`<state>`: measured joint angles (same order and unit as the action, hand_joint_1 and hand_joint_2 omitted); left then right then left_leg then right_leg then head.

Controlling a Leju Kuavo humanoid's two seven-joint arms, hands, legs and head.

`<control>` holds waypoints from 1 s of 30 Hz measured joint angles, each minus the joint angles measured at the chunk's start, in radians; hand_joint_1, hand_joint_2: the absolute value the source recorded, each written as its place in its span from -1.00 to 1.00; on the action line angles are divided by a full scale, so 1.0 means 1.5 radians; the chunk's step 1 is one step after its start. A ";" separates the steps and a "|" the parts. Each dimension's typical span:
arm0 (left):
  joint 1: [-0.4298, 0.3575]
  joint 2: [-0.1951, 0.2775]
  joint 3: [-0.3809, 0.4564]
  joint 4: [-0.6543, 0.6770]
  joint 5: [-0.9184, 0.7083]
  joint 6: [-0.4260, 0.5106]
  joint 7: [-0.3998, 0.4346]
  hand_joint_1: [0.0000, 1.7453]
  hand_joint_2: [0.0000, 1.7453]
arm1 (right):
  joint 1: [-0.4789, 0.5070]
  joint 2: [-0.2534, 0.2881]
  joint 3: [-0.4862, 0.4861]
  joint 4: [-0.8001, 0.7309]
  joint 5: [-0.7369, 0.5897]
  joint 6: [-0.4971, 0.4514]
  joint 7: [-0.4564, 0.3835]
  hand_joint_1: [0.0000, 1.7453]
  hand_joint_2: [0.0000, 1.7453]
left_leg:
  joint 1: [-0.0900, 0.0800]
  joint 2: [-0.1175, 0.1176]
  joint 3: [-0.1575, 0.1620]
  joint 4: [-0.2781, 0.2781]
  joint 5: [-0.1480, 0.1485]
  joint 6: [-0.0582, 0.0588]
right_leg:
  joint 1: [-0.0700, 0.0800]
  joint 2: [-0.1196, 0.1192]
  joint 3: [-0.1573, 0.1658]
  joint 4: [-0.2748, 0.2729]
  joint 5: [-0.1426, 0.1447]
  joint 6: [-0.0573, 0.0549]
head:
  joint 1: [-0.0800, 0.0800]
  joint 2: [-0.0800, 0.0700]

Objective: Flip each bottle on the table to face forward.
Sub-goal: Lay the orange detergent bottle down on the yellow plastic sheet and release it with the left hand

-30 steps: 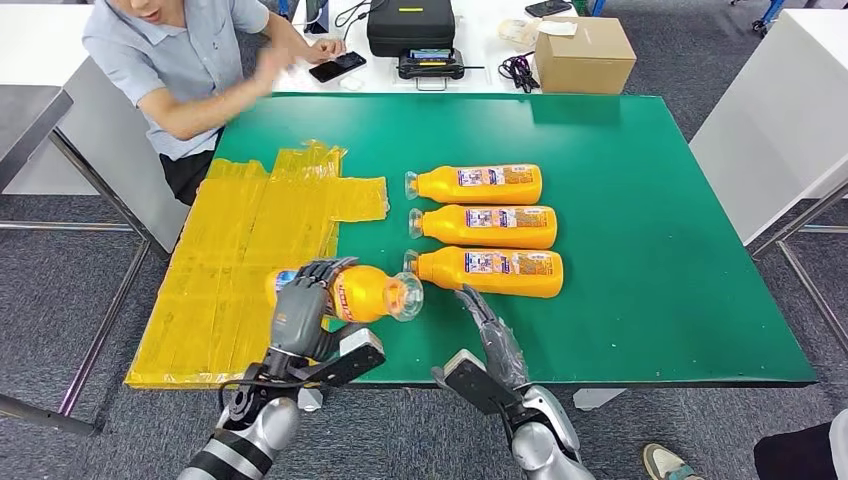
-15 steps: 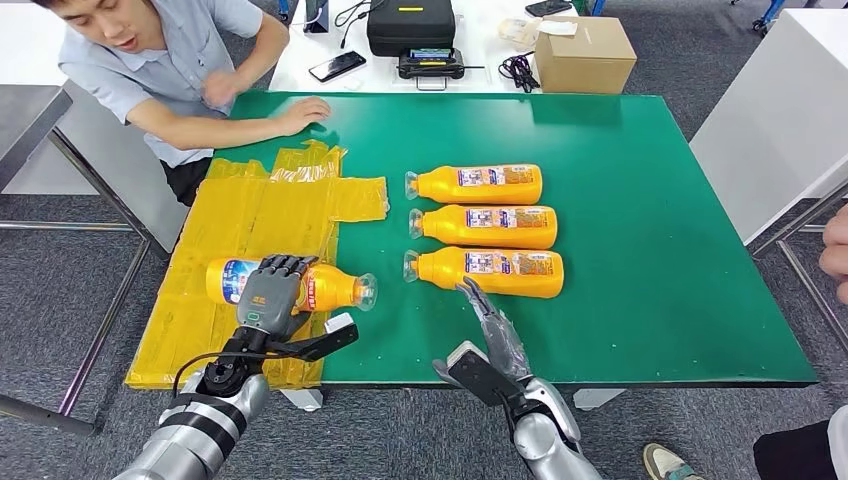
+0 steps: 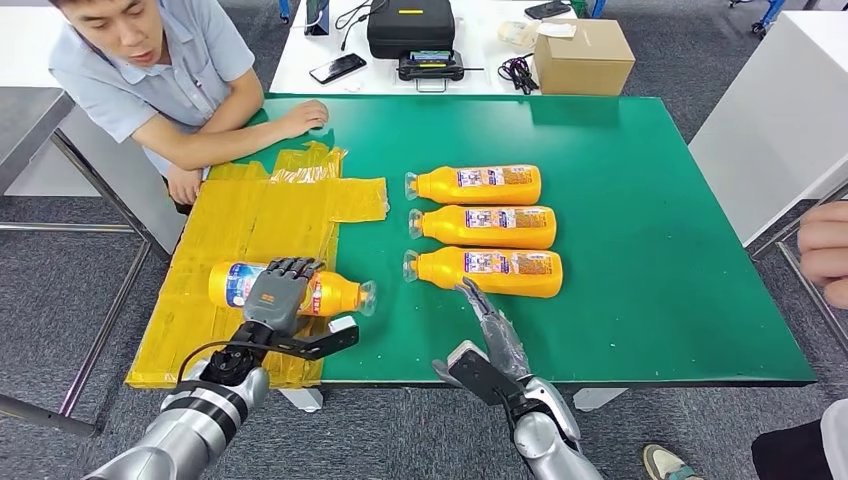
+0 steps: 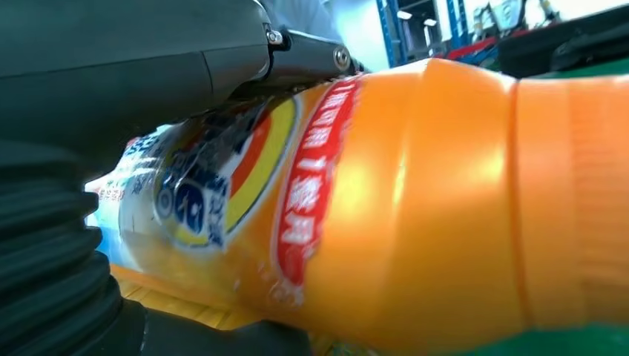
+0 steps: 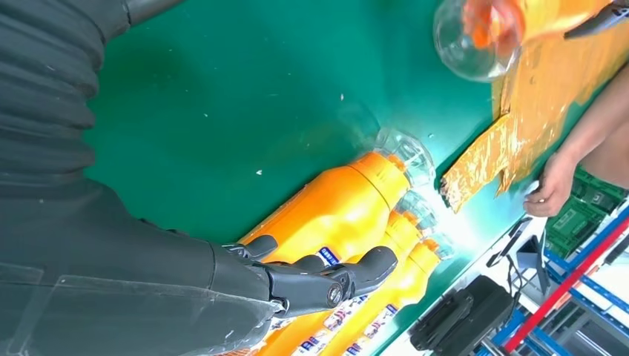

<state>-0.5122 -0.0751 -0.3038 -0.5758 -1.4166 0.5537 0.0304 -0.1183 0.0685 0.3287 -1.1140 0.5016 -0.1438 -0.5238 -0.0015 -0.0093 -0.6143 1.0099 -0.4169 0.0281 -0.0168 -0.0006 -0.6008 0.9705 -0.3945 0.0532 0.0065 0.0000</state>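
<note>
An orange bottle (image 3: 338, 292) with a clear cap lies on its side on the yellow sheet (image 3: 250, 215), cap pointing right. My left hand (image 3: 274, 294) grips it from above around the label. In the left wrist view the bottle (image 4: 415, 208) shows a red and blue label under my left hand (image 4: 119, 74). Three more orange bottles (image 3: 478, 184) (image 3: 486, 227) (image 3: 490, 272) lie side by side on the green table (image 3: 660, 260), caps to the left. My right hand (image 3: 492, 325) is open, fingers stretched out just in front of the nearest bottle (image 5: 337, 215), not touching it.
A person leans on the table's far left corner with a hand (image 3: 300, 117) on the green top. Another person's hand (image 3: 825, 250) shows at the right edge. Behind the table stand a cardboard box (image 3: 583, 55), a black case (image 3: 410, 25) and a phone (image 3: 337, 67).
My left hand has carried the bottle left and down onto the yellow sheet. The person's arm has come to rest on the table. My right hand has barely moved.
</note>
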 joint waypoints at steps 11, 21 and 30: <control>-0.026 -0.011 -0.001 0.025 -0.010 -0.054 0.038 -1.00 1.00 | 0.000 0.002 -0.008 0.001 0.001 -0.001 0.000 -1.00 1.00 | 0.000 0.000 0.004 0.000 0.000 0.000 | 0.000 0.000 0.004 0.000 0.000 -0.001 | 0.000 0.000; -0.036 -0.019 -0.001 0.036 0.003 -0.074 0.039 -1.00 1.00 | 0.000 0.003 -0.015 0.001 0.013 -0.005 0.000 -1.00 1.00 | 0.000 0.000 0.006 0.000 0.000 0.000 | 0.000 0.000 0.006 0.000 0.000 -0.001 | 0.000 0.000; -0.007 -0.032 -0.004 0.012 0.011 -0.010 0.027 -1.00 1.00 | 0.004 0.004 -0.023 0.001 0.021 -0.016 0.000 -1.00 1.00 | 0.000 0.000 0.005 0.000 0.000 0.000 | 0.000 0.000 0.005 0.000 0.000 -0.001 | 0.000 0.000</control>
<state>-0.5231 -0.1230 -0.3104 -0.5582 -1.3994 0.5384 0.0712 -0.1122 0.0749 0.2938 -1.1119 0.5332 -0.1682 -0.5237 -0.0017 -0.0093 -0.6067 1.0098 -0.4165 0.0279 -0.0169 -0.0007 -0.5933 0.9703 -0.3938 0.0522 0.0065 0.0000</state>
